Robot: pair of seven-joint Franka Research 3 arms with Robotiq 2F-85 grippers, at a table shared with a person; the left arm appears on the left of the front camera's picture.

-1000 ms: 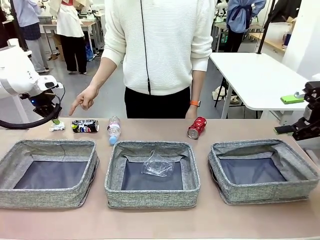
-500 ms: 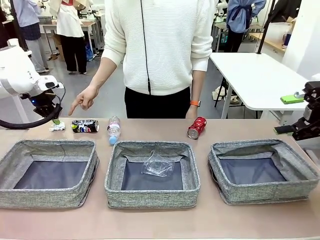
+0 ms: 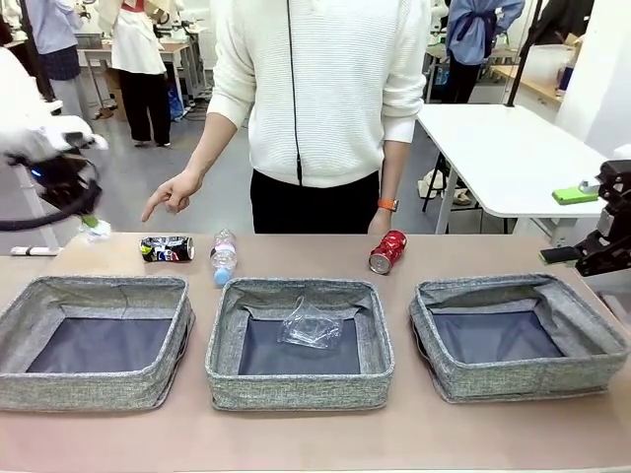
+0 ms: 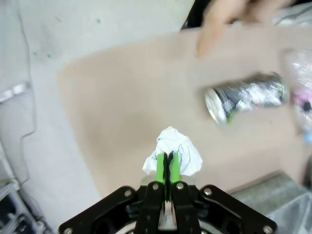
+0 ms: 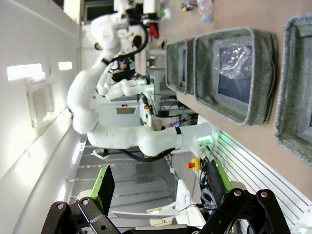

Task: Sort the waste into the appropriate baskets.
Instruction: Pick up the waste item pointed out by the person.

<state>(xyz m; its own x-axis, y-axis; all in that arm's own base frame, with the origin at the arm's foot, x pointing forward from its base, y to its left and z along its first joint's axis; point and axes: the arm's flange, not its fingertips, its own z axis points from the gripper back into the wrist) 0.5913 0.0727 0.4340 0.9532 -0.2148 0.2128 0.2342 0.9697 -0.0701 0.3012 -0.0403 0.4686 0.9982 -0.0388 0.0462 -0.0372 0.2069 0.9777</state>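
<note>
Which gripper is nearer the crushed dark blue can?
Left. The left gripper hangs up-left of the can, shut on the paper wad; the right gripper sits open beyond the right basket.

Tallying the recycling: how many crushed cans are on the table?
2. The crushed dark blue can lies behind the left basket, near the person's hand; the crushed red can lies behind the right corner of the middle basket. None seems hidden.

Three baskets (image 3: 99, 288) are counted; beyond them, two cans (image 3: 167, 248), one bottle (image 3: 225, 256) and one paper wad (image 4: 171, 148); inside the middle basket, one cup (image 3: 311, 325).
</note>
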